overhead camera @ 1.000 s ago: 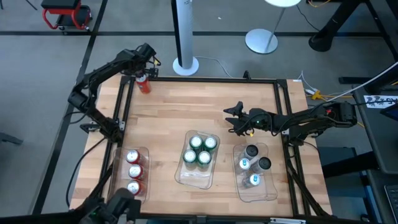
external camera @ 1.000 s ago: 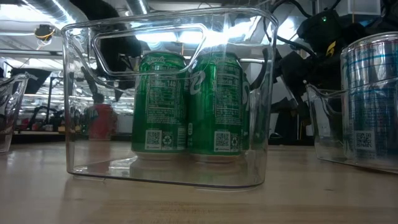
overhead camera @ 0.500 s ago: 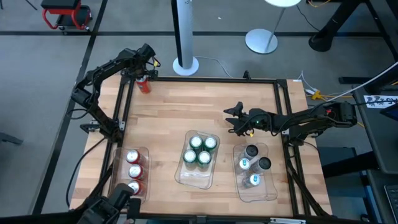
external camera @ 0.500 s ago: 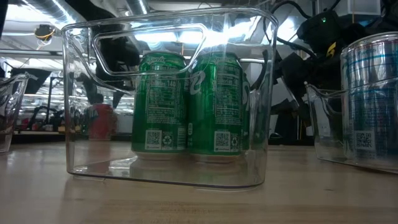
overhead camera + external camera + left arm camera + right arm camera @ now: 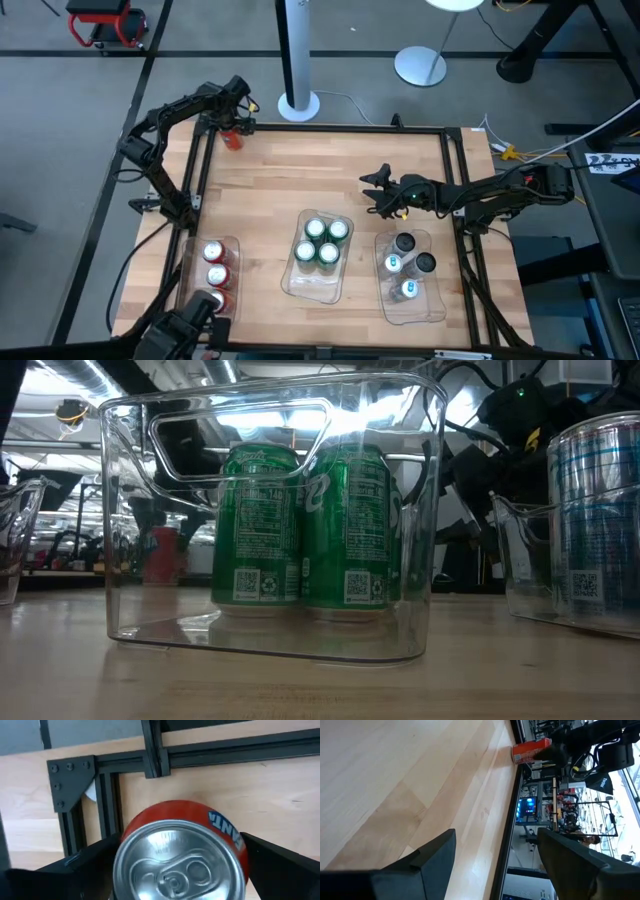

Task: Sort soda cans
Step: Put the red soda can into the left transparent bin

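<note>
Gripping a red soda can (image 5: 232,138) at the upper left corner of the counter (image 5: 300,170), the left tool (image 5: 233,120) has one finger on each side of it; the wrist view reads "ANTA" in white-and-blue lettering on the can's side (image 5: 227,827). Lower left, a clear tray (image 5: 213,282) holds three red cans (image 5: 215,272) in a row. At centre, a second tray (image 5: 320,278) holds four green cans (image 5: 322,241); the low view shows QR codes and fine print, unreadable. Right of centre, the right tool (image 5: 368,184) hovers above bare counter with its fingers partly open and nothing between them. Lower right, a third tray (image 5: 412,305) holds four silver-grey cans (image 5: 408,262).
</note>
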Action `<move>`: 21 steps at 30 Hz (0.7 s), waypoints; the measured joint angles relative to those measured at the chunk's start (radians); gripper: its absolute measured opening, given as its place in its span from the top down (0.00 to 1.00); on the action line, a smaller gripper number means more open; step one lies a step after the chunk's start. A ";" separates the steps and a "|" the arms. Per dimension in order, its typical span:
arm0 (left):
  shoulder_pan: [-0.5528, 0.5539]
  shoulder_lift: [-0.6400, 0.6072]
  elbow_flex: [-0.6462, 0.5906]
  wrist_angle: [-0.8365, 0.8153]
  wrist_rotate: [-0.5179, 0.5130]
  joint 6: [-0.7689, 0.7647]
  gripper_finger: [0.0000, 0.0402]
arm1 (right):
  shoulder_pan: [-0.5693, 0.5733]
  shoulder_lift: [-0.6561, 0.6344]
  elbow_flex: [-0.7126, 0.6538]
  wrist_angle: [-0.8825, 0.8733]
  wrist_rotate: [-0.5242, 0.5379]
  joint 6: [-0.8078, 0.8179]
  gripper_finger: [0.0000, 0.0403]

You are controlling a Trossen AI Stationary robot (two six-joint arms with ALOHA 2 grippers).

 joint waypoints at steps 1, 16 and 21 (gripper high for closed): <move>0.000 0.000 -0.004 0.007 0.010 0.000 0.08 | 0.000 0.000 0.000 0.000 0.000 0.000 0.31; 0.018 0.000 -0.044 0.073 0.078 0.025 0.08 | 0.000 0.000 0.000 0.000 0.000 0.000 0.31; 0.018 0.000 -0.044 0.083 0.082 0.031 0.17 | 0.000 0.000 0.000 0.000 0.000 0.000 0.31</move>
